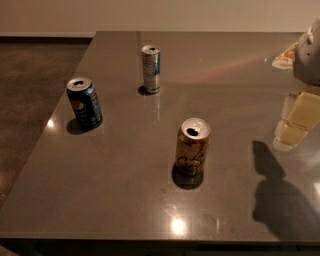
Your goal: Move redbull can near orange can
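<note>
The print on the dark blue can [85, 105] at the left is only partly legible (a round logo, little more). The lettering on the redbull can [151, 70] is too blurred to read, and the orange can [192, 150] shows dark cursive script that cannot be made out. At the far right, the gripper [310, 52] is cut off by the frame edge, and it is open.

A speckled brown floor [30, 75] lies to the left and a pale wall [150, 15] runs behind. The glossy grey-brown counter [125, 200] carries all three cans upright and well apart: the blue one near the left edge, the slim redbull can further back towards the middle, and the orange can nearer the front, right of both. A dark shadow [280, 195] falls on the front right of the counter.

The gripper hangs over the counter's far right corner, well apart from the redbull can, with its own pale yellow finger reaching down below it.
</note>
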You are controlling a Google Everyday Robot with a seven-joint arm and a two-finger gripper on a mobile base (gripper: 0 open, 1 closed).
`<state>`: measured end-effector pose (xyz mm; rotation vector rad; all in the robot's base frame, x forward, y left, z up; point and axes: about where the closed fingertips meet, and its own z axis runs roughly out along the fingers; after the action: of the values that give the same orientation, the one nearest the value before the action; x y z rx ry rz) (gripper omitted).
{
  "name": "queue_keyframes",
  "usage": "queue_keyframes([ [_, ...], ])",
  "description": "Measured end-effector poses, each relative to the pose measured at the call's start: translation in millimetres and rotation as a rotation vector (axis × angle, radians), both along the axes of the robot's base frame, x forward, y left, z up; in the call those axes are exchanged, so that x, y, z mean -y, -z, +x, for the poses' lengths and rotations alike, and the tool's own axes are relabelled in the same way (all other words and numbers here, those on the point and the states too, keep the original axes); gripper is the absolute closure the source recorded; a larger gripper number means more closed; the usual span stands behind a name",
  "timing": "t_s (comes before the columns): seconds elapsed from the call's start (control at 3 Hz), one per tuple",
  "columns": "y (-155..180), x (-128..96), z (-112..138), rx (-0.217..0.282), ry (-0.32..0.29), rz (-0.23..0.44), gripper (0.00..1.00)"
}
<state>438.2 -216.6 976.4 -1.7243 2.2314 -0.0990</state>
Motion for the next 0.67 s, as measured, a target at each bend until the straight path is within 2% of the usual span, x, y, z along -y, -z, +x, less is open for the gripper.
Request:
queue_keyframes([
  [0.33, 0, 0, 0, 0.0, 0.0, 0.0, 0.0],
  [0.67, -3, 2, 16, -0.004, 0.037, 0.054, 0.0],
])
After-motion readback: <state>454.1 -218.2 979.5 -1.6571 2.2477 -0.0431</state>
